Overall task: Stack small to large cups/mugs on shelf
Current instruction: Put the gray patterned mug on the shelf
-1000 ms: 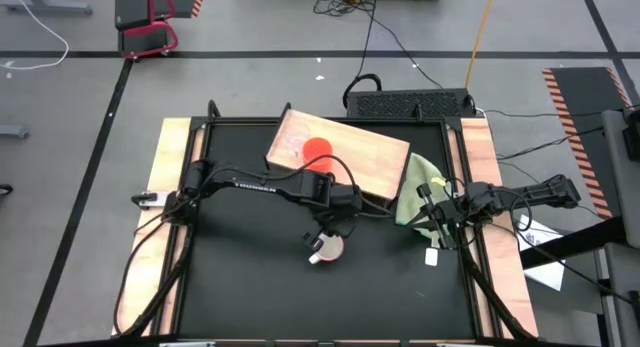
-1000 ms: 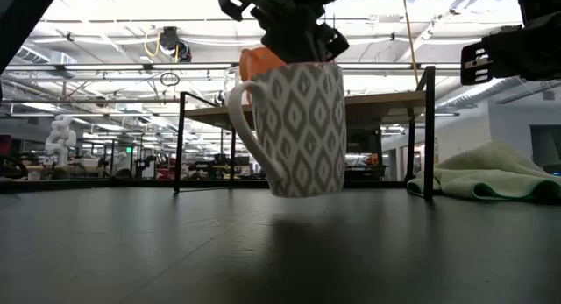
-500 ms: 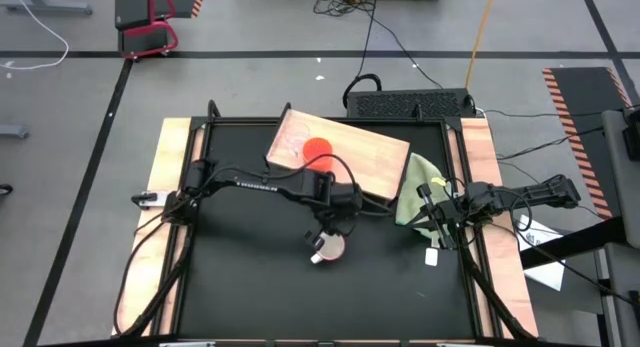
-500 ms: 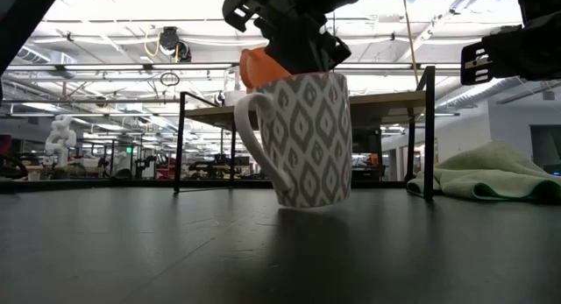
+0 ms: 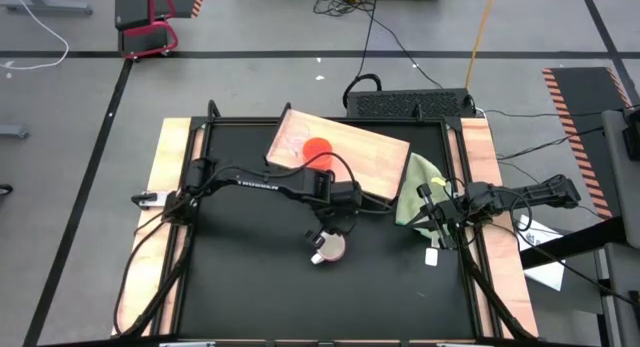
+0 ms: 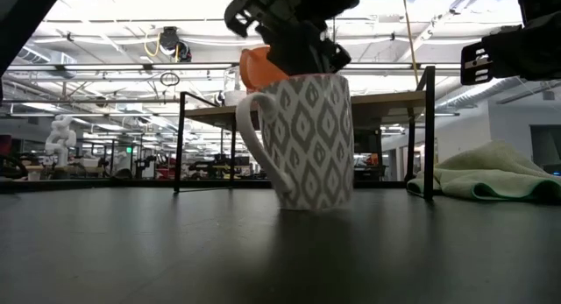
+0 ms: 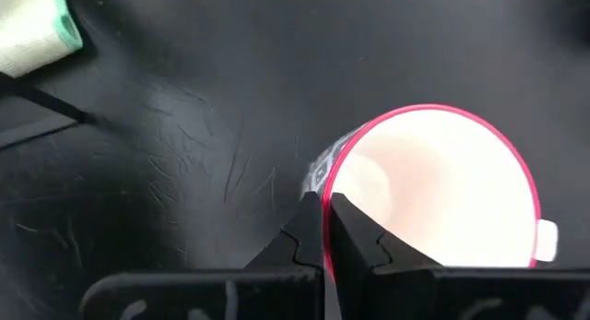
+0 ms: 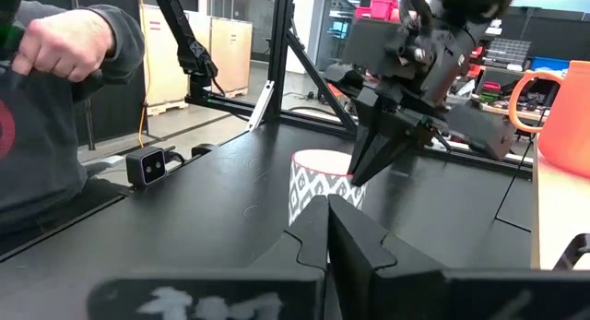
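The white mug with a dark pattern [image 6: 307, 142] stands on the black table mat, its handle [image 6: 254, 146] toward the left in the low view. My left gripper [image 7: 323, 205] is shut on its pink rim, just above it [image 5: 335, 230]. The orange-red mug [image 5: 318, 148] and the clear cup [image 5: 293, 140] stand on the wooden shelf [image 5: 375, 159] at the table's far side. My right gripper [image 8: 327, 219] waits shut at the table's right edge [image 5: 428, 215], holding nothing. My left gripper pinches the mug's rim [image 7: 324, 186], one finger inside the mug and one outside, on the side away from the handle [image 7: 546, 242]. The fingers come from above, slanting down. The mug's base is at the mat and it stands nearly upright.
A pale green cloth [image 5: 418, 187] lies by the shelf's right end, near my right gripper. A small white tag [image 5: 432, 256] lies on the mat's right side. The shelf's black legs [image 6: 181, 142] stand behind the mug. A person [image 8: 55, 108] is beyond the table.
My left gripper has gone down a little with the patterned mug. The mug hung tilted and clear of the mat; now its base is down on the mat and it stands nearly upright.
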You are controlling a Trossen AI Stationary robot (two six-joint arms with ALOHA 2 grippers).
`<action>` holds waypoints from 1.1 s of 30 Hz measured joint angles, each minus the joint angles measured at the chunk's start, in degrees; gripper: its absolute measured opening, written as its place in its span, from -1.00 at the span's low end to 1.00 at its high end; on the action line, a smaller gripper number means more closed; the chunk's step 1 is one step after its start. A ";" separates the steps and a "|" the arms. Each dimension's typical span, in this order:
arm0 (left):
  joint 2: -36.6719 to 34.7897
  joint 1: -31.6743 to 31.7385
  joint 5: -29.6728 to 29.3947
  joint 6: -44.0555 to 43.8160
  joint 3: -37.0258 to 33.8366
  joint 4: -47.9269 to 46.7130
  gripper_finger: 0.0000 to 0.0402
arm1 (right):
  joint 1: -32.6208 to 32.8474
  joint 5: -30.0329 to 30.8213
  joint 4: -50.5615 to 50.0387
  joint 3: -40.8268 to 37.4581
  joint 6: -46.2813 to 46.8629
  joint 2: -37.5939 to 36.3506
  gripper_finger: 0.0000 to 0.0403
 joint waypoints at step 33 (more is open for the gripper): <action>-0.01 0.23 2.37 0.05 -2.42 1.47 -0.96 | 0.02 0.00 -0.11 0.00 -0.04 0.01 -1.00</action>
